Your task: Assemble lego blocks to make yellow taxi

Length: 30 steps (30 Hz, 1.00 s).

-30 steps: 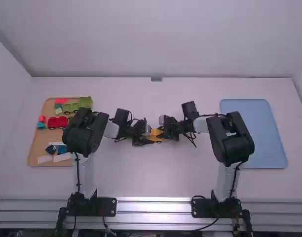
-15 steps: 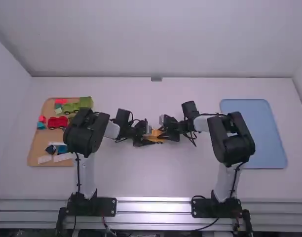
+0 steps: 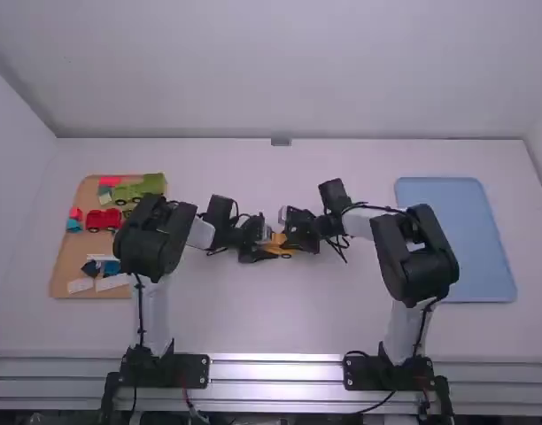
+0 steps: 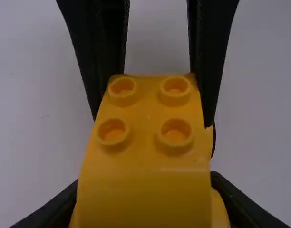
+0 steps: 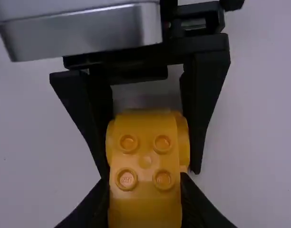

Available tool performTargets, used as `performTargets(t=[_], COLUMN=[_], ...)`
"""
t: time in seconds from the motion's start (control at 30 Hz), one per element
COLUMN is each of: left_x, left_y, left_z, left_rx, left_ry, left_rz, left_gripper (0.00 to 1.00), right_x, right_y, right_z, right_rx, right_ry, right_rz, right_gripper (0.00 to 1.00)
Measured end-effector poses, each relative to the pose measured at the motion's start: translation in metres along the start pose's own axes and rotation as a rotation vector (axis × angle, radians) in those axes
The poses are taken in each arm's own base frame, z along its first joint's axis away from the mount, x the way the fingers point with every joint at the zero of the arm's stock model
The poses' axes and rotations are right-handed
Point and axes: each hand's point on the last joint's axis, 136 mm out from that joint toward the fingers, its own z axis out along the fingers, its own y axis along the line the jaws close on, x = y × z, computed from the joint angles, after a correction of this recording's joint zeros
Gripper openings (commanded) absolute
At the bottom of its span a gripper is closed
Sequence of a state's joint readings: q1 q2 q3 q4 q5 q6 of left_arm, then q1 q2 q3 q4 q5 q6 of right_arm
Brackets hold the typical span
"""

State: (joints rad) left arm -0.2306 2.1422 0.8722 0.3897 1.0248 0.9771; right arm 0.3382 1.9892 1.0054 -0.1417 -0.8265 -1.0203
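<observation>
Close in, the yellow taxi body (image 4: pixel 145 199) is located over the middle of the table (image 3: pixel 280 310), between the two arms, with its studs (image 4: pixel 176 130) uncovered and a dark wheel (image 3: pixel 285 256) at its lower side. The left end effector (image 4: pixel 145 179) is narrowed onto one end, a finger against each flank; the right end effector (image 5: pixel 144 179) grips the opposite end in the same manner. Expect a light, rigid, smooth plastic part, not fragile, but liable to slip or separate at the joints if twisted. Take hold on the flat flanks, low and square; do not grip by the studs or wheel. The step in hand is judged to be pressing or aligning joined sections, requiring a straight, level push. Access is restricted by the opposing fingers and by the silver housing (image 5: pixel 83 31) above them. Farther out, on the robot's left, the brown tray (image 3: pixel 65 274) carries a red car (image 3: pixel 104 220), a green vehicle (image 3: pixel 127 192), a large green block (image 3: pixel 153 182) and white pieces (image 3: pixel 112 282); the left arm (image 3: pixel 151 239) overhangs its inner edge. On the right, the blue tray (image 3: pixel 461 239) lies beside the right arm (image 3: pixel 414 252). The wall (image 3: pixel 280 80) stands beyond.
</observation>
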Motion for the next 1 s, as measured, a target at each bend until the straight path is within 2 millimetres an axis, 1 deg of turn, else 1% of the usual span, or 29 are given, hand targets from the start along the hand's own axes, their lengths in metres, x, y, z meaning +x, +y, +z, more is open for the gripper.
performTargets(t=[0.27,0.53,0.57,0.63,0.73,0.8,0.87,1.0], left_x=[0.001,0.001,0.001,0.001,0.001,0.001,0.001,0.002], left_y=[0.004,0.004,0.004,0.005,0.005,0.006,0.006,0.008], left_z=[-0.002,-0.002,-0.002,-0.002,-0.002,-0.002,-0.002,-0.002], left_rx=[-0.016,-0.017,-0.017,-0.018,-0.021,-0.022,-0.024,-0.032], left_ry=[0.003,0.003,0.003,0.003,0.005,0.006,0.006,0.012], left_rz=[-0.005,-0.007,-0.008,-0.008,-0.008,-0.009,-0.010,-0.015], left_gripper=[0.34,0.33,0.33,0.31,0.30,0.29,0.29,0.28], right_x=[0.000,0.000,0.000,-0.001,-0.003,-0.003,-0.004,-0.005], right_y=[-0.004,-0.005,-0.005,-0.006,-0.007,-0.008,-0.009,-0.011], right_z=[0.004,0.004,0.004,0.004,0.004,0.004,0.004,0.004], right_rx=[0.054,0.065,0.066,0.066,0.065,0.059,0.054,0.040], right_ry=[-0.020,-0.022,-0.020,-0.020,-0.015,-0.012,-0.015,-0.036], right_rz=[-0.076,-0.076,-0.072,-0.064,-0.062,-0.056,-0.052,-0.031], right_gripper=[0.00,0.00,0.01,0.09,0.16,0.25,0.31,0.37])
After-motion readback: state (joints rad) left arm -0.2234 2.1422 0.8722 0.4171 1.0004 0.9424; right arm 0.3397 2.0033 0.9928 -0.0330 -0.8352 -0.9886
